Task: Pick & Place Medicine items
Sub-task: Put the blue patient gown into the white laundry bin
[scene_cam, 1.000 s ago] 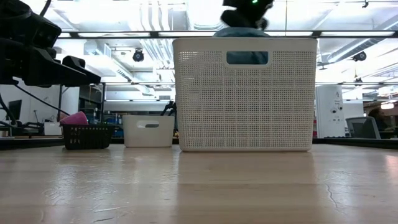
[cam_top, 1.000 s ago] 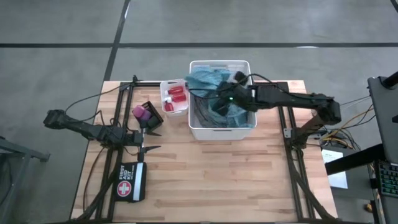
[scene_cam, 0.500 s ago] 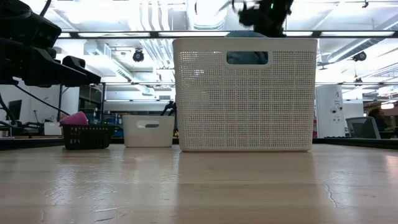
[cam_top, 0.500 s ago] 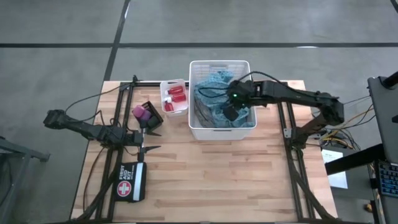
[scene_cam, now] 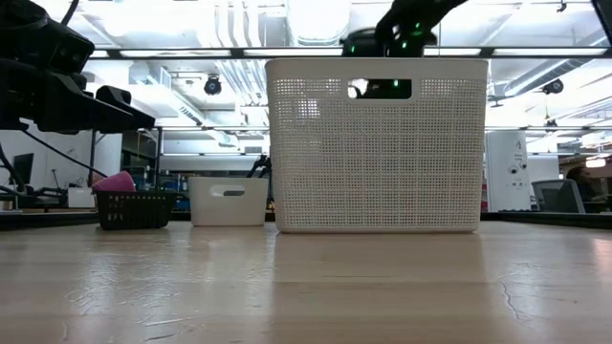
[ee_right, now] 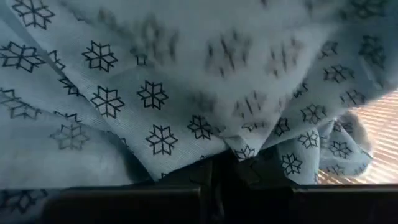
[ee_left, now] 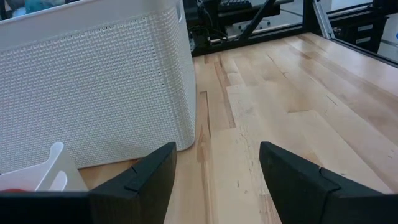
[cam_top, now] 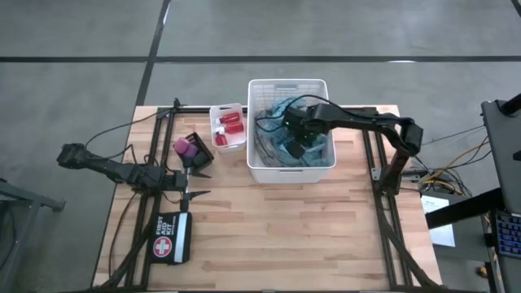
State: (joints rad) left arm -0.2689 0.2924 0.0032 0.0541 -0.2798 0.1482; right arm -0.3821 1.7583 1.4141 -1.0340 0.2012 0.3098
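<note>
Inside perforated white basket: crumpled star-patterned teal cloth.

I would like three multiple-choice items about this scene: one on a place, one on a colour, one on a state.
1. Where is the right gripper?
A. inside the big white basket
B. over the first aid pouch
C. beside the small white tray

2. What colour is the patterned cloth?
A. red
B. light teal
C. yellow

3. How do the left gripper jaws stand?
A. shut on a bottle
B. shut, empty
C. open, empty

Key: 1 A, the arm reaches into the basket; 2 B, teal with dark stars; 3 C, bare table shows between the fingers.
</note>
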